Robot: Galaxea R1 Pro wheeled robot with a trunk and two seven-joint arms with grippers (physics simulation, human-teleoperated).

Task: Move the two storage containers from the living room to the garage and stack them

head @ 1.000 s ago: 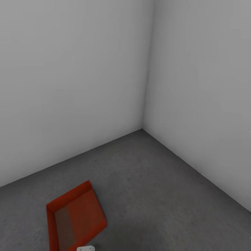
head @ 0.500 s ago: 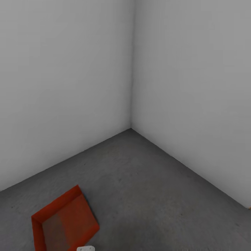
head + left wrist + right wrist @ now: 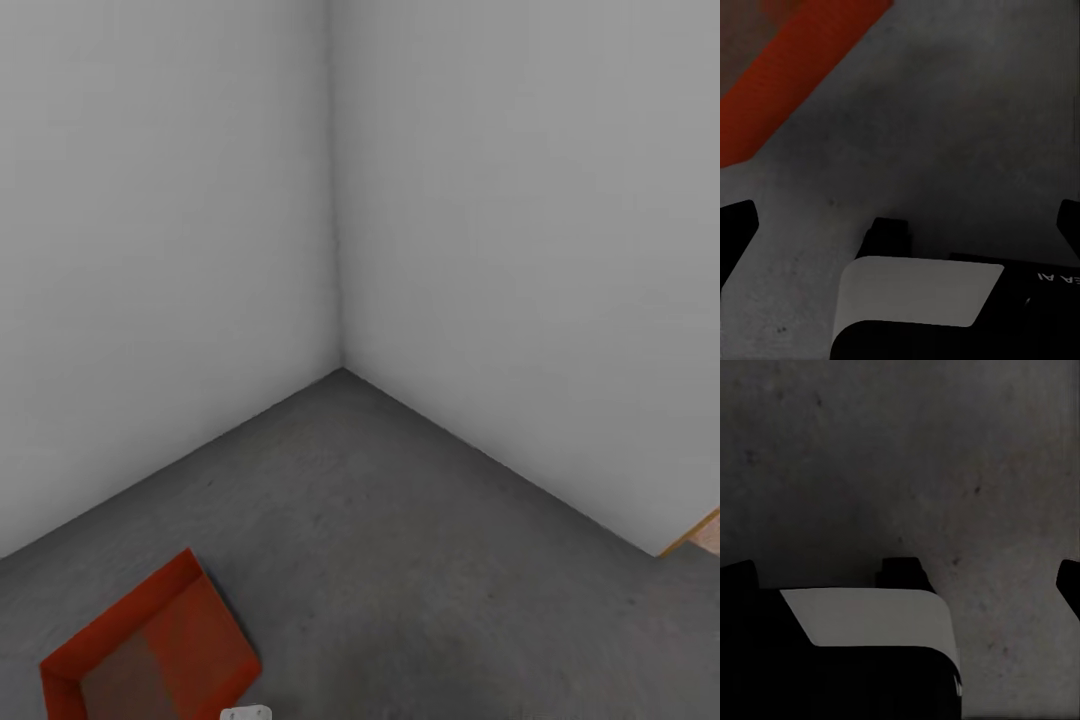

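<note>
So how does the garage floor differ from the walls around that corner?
The floor is dark grey and faintly mottled; the walls are pale grey and plain. The floor bears an orange-red storage container; nothing shows on the walls. Both look bare and matte.

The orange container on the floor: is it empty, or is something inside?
Empty. The head view shows the container's bare bottom; nothing lies inside it on the floor.

One orange-red storage container [image 3: 150,655], open-topped and empty, lay flat on the dark grey concrete floor [image 3: 400,560] at the head view's lower left.
</note>
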